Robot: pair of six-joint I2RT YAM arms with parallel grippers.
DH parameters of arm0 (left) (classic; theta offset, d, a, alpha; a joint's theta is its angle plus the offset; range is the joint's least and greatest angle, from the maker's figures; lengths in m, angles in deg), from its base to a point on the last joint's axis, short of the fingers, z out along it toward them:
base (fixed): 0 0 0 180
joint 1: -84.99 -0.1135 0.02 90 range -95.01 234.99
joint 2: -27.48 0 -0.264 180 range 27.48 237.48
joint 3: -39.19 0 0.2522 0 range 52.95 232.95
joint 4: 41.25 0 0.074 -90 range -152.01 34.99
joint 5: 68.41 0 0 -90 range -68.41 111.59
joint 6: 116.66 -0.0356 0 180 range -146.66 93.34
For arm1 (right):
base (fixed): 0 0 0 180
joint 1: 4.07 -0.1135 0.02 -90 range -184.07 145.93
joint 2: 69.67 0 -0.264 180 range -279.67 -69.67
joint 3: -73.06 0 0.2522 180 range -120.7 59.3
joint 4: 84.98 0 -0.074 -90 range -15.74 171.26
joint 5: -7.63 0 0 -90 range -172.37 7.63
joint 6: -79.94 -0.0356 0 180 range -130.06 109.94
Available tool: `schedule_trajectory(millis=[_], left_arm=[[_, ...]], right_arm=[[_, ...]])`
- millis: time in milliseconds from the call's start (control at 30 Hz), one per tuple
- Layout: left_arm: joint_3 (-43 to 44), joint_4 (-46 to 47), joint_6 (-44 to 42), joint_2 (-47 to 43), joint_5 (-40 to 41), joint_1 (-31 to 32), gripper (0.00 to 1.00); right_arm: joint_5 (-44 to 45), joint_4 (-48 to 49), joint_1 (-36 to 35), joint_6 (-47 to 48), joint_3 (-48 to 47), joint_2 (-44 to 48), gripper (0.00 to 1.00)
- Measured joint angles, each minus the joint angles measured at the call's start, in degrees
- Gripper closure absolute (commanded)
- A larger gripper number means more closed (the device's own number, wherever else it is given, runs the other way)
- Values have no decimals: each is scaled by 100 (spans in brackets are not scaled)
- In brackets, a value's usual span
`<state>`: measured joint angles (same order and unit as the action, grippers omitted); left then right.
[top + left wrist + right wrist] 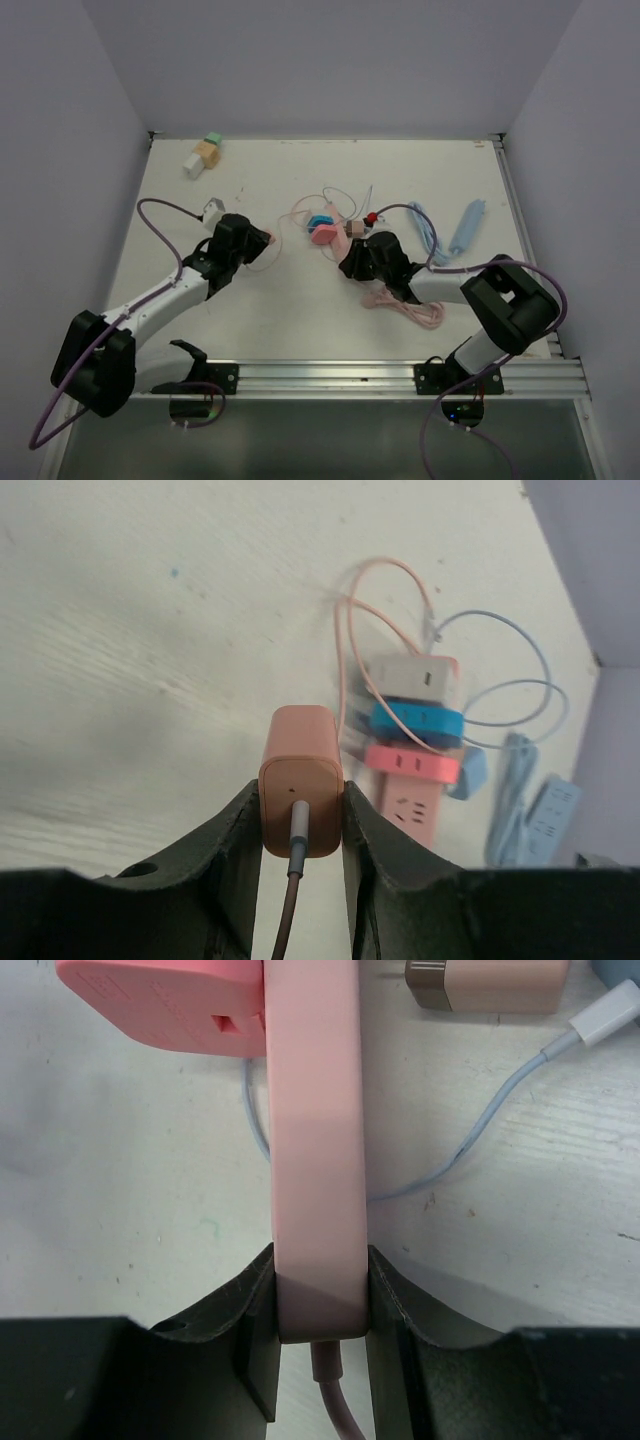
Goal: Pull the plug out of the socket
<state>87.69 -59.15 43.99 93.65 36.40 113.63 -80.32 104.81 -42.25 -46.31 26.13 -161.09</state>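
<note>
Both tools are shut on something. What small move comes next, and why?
Probably lower the left tool and release the plug: it is gripped well clear of the strip, which the right tool holds, so the pull looks done.

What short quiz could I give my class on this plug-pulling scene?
1. True or false: the left gripper is shut on an orange charger plug.
2. The right gripper is: A open; B shut on the pink power strip; C out of view.
3. Fill in: the orange charger plug is ___ the pink power strip (plugged into / apart from).
Key: 1 true; 2 B; 3 apart from.
</note>
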Motion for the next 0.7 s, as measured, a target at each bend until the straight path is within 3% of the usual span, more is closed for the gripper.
schedule_trajectory(millis=[267,433,567,633,700], left_arm=[[595,85,-1849,1222,151,-422,97],[887,444,-2520,1845,7,-660,82],[1248,675,-2911,2291,-140,-741,76],[1296,765,-3093,2365,-229,-741,64],[1296,789,-3261,2378,-308,-741,59]], right_arm=[[-289,7,24,382,256,273,100],[-525,2,42,546,269,297,100],[-658,2,42,632,269,297,100],[-715,2,44,658,269,297,100],[-772,2,44,684,269,297,100]])
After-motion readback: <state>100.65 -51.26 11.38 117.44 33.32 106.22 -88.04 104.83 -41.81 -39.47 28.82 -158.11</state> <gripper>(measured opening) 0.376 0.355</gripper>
